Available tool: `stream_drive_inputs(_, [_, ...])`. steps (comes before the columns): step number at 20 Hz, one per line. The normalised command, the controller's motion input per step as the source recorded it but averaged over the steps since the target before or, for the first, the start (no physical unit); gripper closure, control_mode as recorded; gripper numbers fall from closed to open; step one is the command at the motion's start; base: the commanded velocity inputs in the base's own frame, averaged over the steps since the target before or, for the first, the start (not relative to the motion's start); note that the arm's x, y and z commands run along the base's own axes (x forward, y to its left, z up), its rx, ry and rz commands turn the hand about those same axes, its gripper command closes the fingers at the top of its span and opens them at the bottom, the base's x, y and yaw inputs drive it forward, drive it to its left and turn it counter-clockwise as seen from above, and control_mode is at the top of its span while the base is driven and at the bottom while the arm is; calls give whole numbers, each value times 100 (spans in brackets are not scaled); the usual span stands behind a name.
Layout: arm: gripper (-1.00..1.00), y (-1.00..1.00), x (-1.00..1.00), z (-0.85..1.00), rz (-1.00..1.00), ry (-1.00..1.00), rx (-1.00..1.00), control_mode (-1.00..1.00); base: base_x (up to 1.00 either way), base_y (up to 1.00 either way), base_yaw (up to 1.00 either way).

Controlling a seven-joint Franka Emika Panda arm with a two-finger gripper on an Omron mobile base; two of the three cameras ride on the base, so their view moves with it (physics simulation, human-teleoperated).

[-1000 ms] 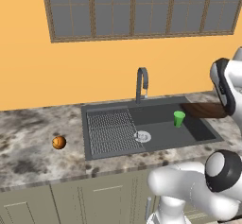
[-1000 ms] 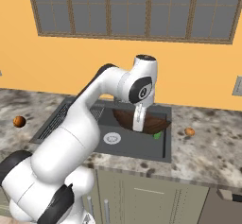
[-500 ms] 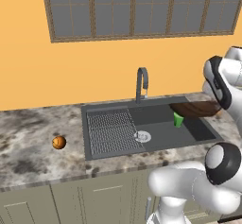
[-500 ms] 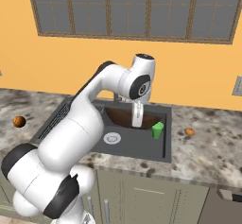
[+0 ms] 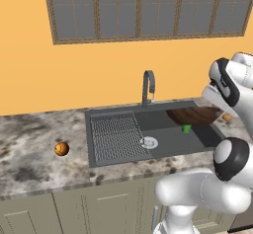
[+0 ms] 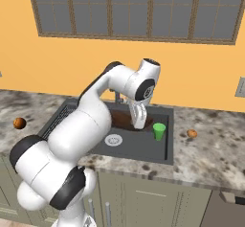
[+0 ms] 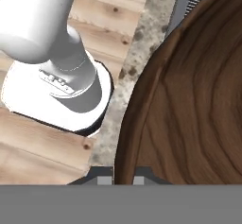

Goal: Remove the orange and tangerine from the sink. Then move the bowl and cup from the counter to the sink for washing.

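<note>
Bowl now carried over the sink, shifted from the sink's right edge toward its middle, rim nipped in the clenched end effector and held clear of the basin floor; in the hand view the wood grain crowds right up to the fingertips. Cup already standing inside the sink, right of the drain, uncovered on the right side as the bowl swung leftward. 1 fruit lying on the table well left of the sink, another on the table just right of it, so both fruits out. Meaning: only lowering and letting go of the bowl left, by the look of it. Table of mottled grey-brown stone; orange wall and a gridded window behind the sink, pale cabinets below it, wood floor
</note>
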Motion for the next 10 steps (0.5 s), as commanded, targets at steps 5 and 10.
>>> stream_drive_inputs(5, [100,1,22,-20,17,9,15,-100,0,0,0])
stream_drive_inputs(10, [100,0,31,-21,15,6,12,-100,0,0,0])
